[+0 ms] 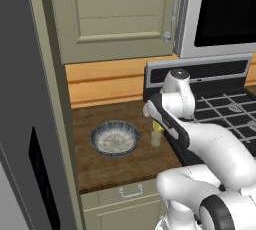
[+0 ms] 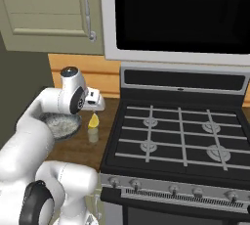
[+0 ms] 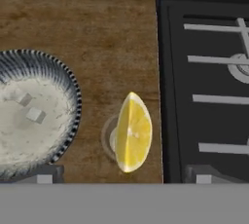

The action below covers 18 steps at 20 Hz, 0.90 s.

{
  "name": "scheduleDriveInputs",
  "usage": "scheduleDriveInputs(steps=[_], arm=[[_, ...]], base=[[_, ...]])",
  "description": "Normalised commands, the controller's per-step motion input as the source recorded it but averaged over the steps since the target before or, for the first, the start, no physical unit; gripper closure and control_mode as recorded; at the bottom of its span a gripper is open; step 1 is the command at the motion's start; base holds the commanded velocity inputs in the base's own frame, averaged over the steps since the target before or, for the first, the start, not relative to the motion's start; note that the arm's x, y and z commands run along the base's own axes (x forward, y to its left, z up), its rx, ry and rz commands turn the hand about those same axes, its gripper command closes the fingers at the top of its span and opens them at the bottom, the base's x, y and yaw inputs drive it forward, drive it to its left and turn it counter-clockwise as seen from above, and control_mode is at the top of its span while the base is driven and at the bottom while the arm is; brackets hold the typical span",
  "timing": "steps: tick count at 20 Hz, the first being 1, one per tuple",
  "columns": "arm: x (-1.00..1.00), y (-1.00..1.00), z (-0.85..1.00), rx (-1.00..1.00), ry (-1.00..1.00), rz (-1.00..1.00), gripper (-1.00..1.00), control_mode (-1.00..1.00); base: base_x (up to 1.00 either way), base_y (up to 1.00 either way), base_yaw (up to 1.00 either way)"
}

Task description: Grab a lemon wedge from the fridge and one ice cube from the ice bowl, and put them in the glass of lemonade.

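Step in hand: dropping the tiny bright yellow lemon wedge [image 3: 132, 133] into the small clear glass of pale lemonade [image 3: 111, 138]; the ice cube looks like the part not yet done.
Wedge, place: lower middle of the hand view, directly over the glass's mouth; in the right base view it hangs at centre left, just under the hand and just above the glass, apparently in mid-air.
Wedge, axis: in the hand view its long axis runs top to bottom of the frame, one pointed tip up, one down; the curved rind faces right, toward the black gas stove [image 3: 204, 82], the straighter cut edge left.
Claw: the two-finger gripper [image 3: 124, 179] has its dark tips spread wide at the bottom corners of the hand view, well clear of the wedge on both sides; nothing is pinched.
Doing it well: I judge the hand should hold its place over the glass until the wedge has dropped in, then lift straight up so a finger cannot clip the rim.
Next target: the round shallow grey bowl with whitish icy contents [image 3: 73, 96], left of the glass on the brown wooden counter [image 3: 97, 28], pale cubes visible inside.
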Motion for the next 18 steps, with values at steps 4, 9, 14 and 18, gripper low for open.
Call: scheduleDriveInputs(steps=[4, 9, 14, 18], arm=[[-0.20, 0.52, 0.22, 0.00, -0.02, 0.09, -1.00, -1.00], [-0.05, 0.89, 0.01, 0.00, -0.01, 0.06, -1.00, -1.00], [0.00, 0.75, -0.11, 0.00, 0.01, 0.21, -1.00, -1.00], [0.00, 0.24, -0.29, -0.01, 0.06, 0.28, -1.00, -1.00]], base=[[0.00, 0.00, 0.00], [0.00, 0.00, 0.00], [0.00, 0.00, 0.00], [0.00, 0.00, 0.00]])
